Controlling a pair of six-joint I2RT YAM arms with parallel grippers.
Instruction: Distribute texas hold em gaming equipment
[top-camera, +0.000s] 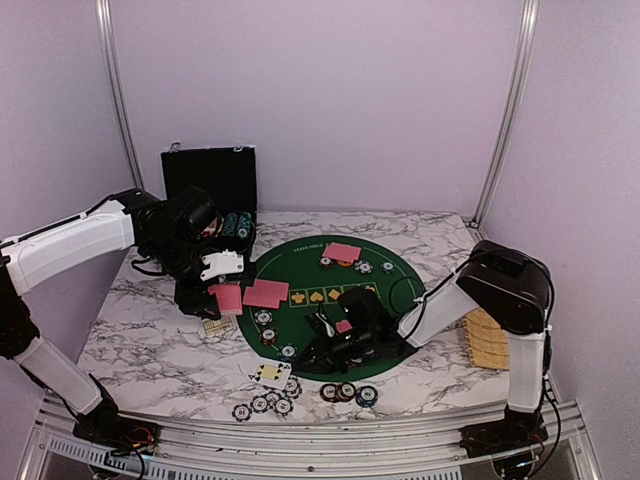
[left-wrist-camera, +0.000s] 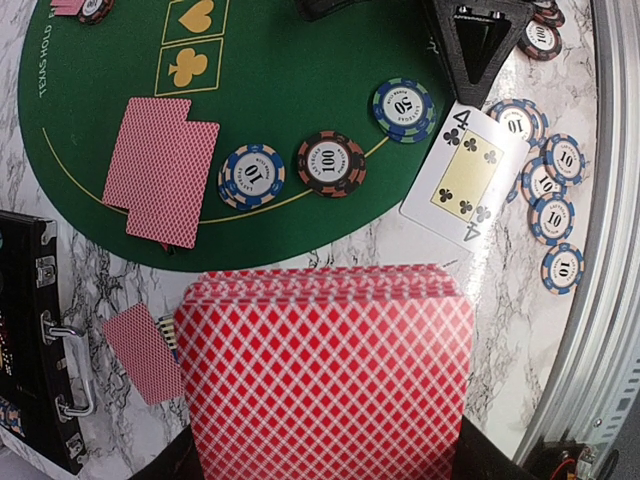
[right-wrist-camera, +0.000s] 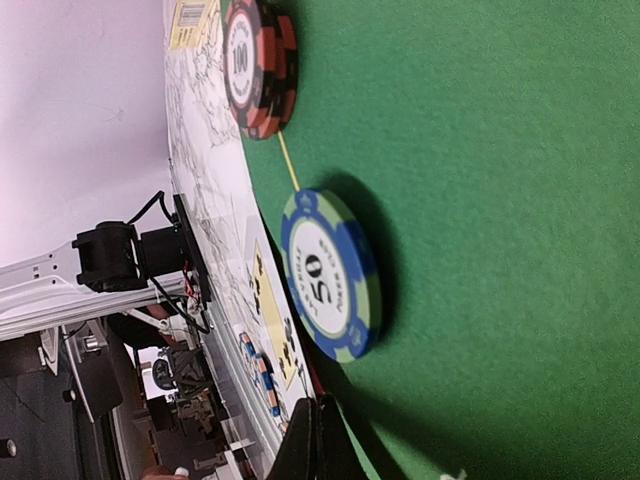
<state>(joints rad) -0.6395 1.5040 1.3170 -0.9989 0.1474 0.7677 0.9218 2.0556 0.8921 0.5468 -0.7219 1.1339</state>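
Fixed camera looks down from high behind; both wrist cameras, close in, share the blue chip (left-wrist-camera: 403, 108)

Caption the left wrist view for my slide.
Held deck fills the foreground; beyond it, a green mat with chips and face-down cards, plus a four of clubs.

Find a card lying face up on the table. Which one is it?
The four of clubs, on the marble table just off the green mat, beside the blue chips. Most of the other cards show red backs.
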